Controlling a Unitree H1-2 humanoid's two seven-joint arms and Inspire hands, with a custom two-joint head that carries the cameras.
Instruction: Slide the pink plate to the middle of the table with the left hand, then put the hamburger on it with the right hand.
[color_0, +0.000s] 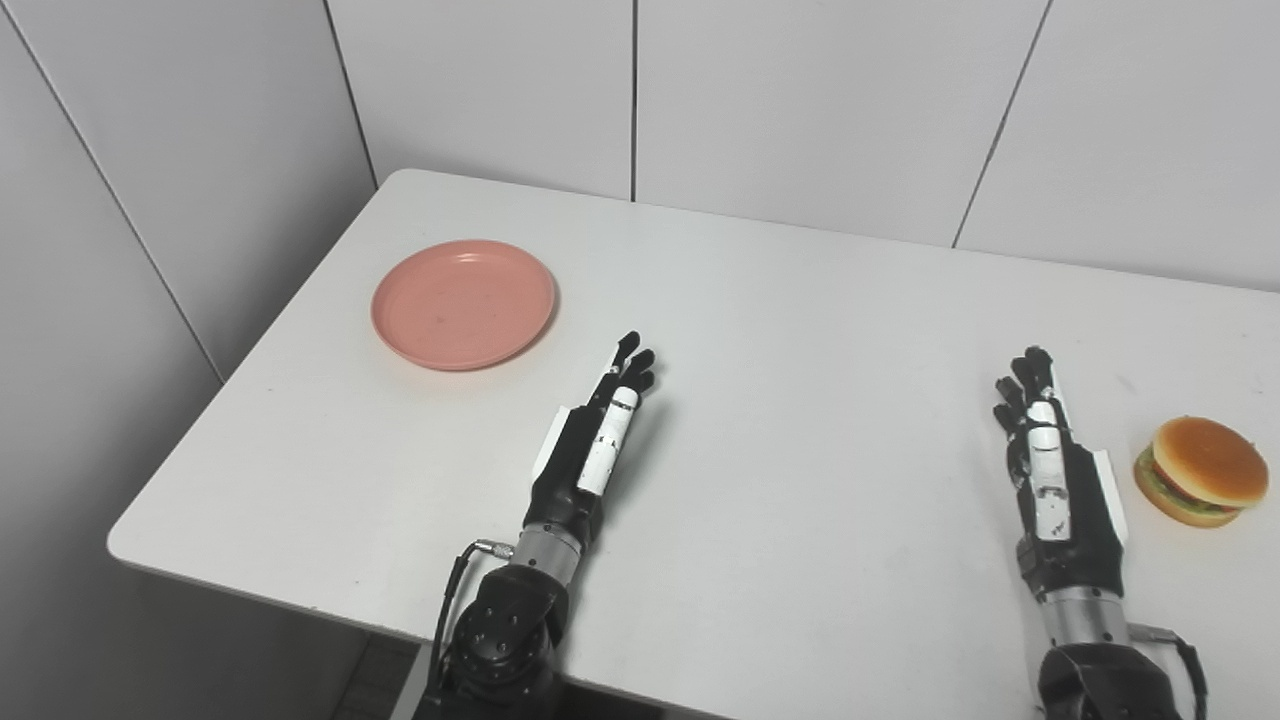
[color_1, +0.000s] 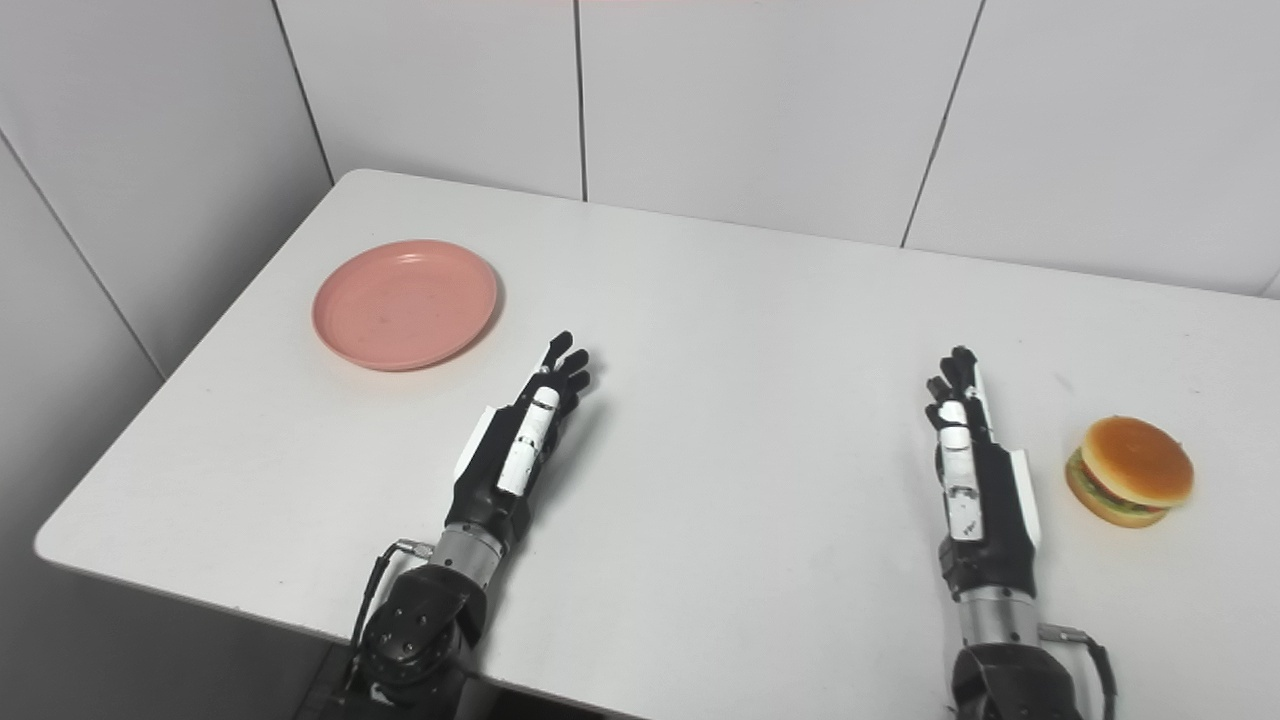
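A round pink plate (color_0: 463, 303) lies on the white table (color_0: 780, 330), toward its far left. My left hand (color_0: 595, 435) rests edge-on over the table to the right of and nearer than the plate, apart from it, fingers straight and open, holding nothing. A hamburger (color_0: 1200, 470) with a tan bun sits near the right side of the table. Just left of it, my right hand (color_0: 1050, 460) is also edge-on with fingers extended, open and not touching the burger.
White panelled walls (color_0: 800, 100) stand close behind and to the left of the table. The table's near edge (color_0: 250, 590) runs along the bottom left, with a drop to the floor beyond it.
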